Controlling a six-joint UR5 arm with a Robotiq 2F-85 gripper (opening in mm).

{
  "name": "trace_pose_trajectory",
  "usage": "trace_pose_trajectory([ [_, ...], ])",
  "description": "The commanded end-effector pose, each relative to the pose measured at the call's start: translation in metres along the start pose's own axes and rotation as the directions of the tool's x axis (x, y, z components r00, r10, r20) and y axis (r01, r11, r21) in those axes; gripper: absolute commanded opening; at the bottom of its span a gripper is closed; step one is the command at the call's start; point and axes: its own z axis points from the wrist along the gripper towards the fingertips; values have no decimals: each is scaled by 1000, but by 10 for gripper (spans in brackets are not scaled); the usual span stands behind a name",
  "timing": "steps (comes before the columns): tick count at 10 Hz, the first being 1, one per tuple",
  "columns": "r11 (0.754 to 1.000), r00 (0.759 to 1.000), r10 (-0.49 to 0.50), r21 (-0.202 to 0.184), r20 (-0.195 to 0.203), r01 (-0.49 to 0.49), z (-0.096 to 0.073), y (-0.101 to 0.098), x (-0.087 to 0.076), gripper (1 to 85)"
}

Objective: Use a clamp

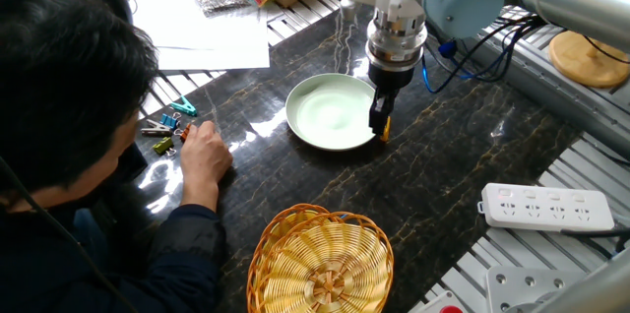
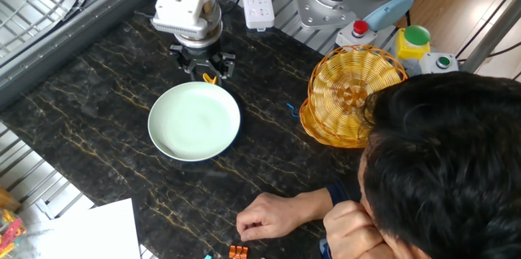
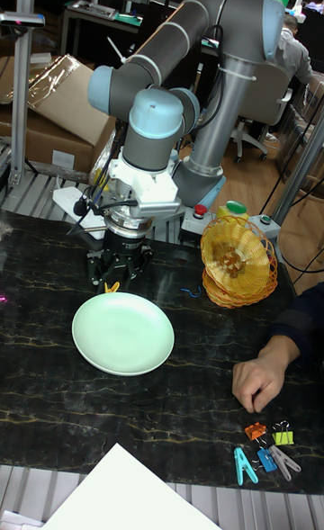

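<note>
The pale green bowl (image 2: 194, 120) crowds the jaws; the wicker basket (image 2: 352, 96) stands well apart.

Pincer (image 2: 206, 70) fingers are covering most of the clamp (image 2: 210, 77); its contact with the bowl (image 2: 194, 120) rim is staying unresolved.
</note>
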Motion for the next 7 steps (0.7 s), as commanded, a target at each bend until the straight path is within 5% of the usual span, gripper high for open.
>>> trace_pose_trajectory([
  [1,1000,1000,19,-10,14,-19,0,5,2,530],
  [3,1000,999,28,-13,15,-28,0,7,2,507],
  [4,999,999,50,-19,19,-49,0,9,1,430],
  [7,991,992,127,-36,18,-127,-3,16,-4,57],
])
